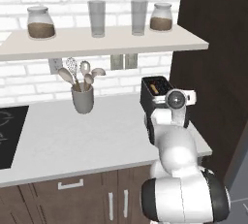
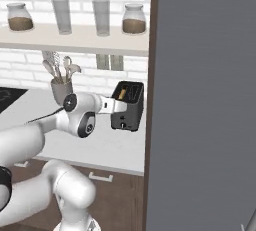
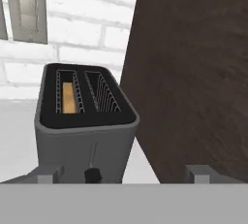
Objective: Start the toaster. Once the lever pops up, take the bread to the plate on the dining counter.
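Dark grey, the toaster (image 3: 85, 116) stands on the worktop (image 1: 82, 136) straight ahead of the spread, empty fingers (image 3: 202, 173), its lever (image 3: 92, 174) low on the near face between them and the bread (image 3: 69, 97) upright in the left slot.

Nothing to read here: no lettering, brand mark, number or sign turns up in any view. The boxy dark grey toaster (image 3: 85, 121) shows a plain front face, the glass jars on the white shelf (image 1: 97, 41) carry no labels, and the pale wall plates (image 3: 28, 12) are blank.
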### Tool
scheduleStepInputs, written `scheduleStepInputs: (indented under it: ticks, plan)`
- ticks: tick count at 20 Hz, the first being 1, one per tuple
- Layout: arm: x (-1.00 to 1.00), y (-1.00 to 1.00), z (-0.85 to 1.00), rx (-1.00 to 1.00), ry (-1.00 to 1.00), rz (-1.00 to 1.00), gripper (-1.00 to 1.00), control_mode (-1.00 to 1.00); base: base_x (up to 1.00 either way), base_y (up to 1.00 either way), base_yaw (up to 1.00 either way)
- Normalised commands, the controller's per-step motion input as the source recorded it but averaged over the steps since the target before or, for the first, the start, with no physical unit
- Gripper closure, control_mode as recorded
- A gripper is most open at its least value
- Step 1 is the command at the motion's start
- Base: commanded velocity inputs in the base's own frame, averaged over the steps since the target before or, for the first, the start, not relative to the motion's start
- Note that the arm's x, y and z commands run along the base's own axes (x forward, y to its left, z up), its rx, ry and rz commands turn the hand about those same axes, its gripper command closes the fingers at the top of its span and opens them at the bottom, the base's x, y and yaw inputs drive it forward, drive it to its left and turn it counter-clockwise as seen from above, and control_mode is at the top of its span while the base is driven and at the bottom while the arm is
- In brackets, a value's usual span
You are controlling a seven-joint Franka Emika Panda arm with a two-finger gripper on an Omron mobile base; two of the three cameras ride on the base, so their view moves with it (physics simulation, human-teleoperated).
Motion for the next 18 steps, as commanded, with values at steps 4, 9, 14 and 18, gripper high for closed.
scheduleStepInputs:
  ticks: [4, 9, 14, 18]
  plan:
    - [-0.14, -0.01, 1.00, 0.15, 0.18, 0.00, -1.00, -1.00, 0.00, 0.00, 0.00]
    - [-0.02, -0.19, 0.34, 0.36, 0.11, 0.00, -1.00, -1.00, 0.00, 0.00, 0.00]
    - [0.00, 0.00, 0.00, 0.06, 0.00, 0.00, -1.00, -1.00, 0.00, 0.00, 0.00]
    - [0.00, 0.00, 0.00, 0.00, 0.00, 0.00, -1.00, -1.00, 0.00, 0.00, 0.00]
